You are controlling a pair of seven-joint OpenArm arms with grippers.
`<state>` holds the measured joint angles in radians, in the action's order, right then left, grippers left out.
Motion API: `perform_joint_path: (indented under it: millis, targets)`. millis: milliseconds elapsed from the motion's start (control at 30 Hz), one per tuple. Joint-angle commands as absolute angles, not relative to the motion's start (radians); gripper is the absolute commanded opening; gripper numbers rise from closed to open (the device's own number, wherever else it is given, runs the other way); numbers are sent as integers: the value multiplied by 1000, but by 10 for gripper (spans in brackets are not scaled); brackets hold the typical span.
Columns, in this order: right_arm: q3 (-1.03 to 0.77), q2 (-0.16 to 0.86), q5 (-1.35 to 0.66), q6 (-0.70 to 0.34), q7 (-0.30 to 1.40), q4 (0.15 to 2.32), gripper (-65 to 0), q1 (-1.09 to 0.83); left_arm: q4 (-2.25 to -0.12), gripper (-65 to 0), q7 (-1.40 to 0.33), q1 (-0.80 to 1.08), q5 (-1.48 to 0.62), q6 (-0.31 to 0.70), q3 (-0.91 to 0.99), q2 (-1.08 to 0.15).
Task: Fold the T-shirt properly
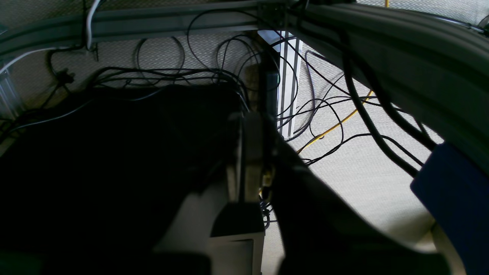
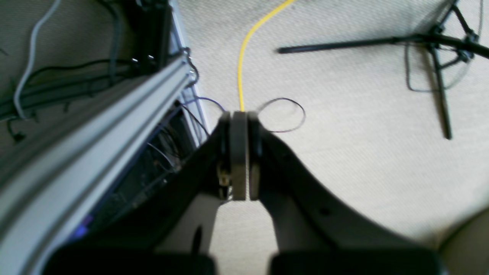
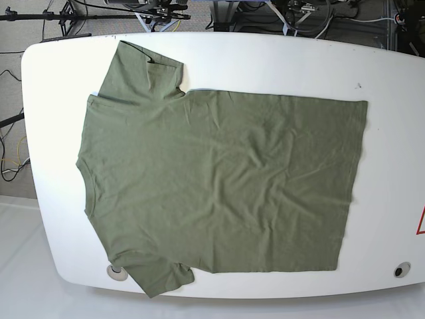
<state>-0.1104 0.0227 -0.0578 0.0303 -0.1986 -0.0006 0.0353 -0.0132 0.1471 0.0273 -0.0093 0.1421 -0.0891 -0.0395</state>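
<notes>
The plain olive-green cotton T-shirt [image 3: 219,183] lies spread flat across the white rounded worktop [image 3: 392,159], collar toward frame left. Off the worktop, left pincer [image 1: 250,160] and right pincer [image 2: 239,152] are pressed together, empty, above carpet.

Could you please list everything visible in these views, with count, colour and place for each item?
T-shirt: one, olive green, spread flat across the table, collar toward the base view's left.
Table: one, white, rounded corners, under the shirt.
Yellow cable: one, on the pale carpet beyond the right gripper.
Black cables: many, tangled on the floor in the left wrist view.
Stand: one, black, on the carpet, right wrist view's upper right.
Aluminium rail: one, silver, right wrist view's left.
Left gripper: one, dark, shut, holding nothing.
Right gripper: one, black, shut, holding nothing.
</notes>
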Motion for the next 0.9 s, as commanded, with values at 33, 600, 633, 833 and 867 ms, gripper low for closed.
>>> perform_joint_path:
  millis: [33,600,633,833,867]
  targets:
    - [-108,29,-52,33,-200,14,-650,13,-13,-650,220,37,-32,156,-82,-38]
    - [-105,40,-50,19,-210,137,-650,-97,-147,-650,216,146,-105,155,-80,-70]
    - [-104,40,-51,18,-209,147,-650,-104,-159,-650,203,153,-107,156,-78,-73]
    - [-103,53,-54,10,-207,231,-650,-178,-274,-650,123,235,-122,152,-74,-107]
    - [-102,55,-53,9,-207,238,-650,-185,-287,-650,119,244,-122,152,-74,-112]
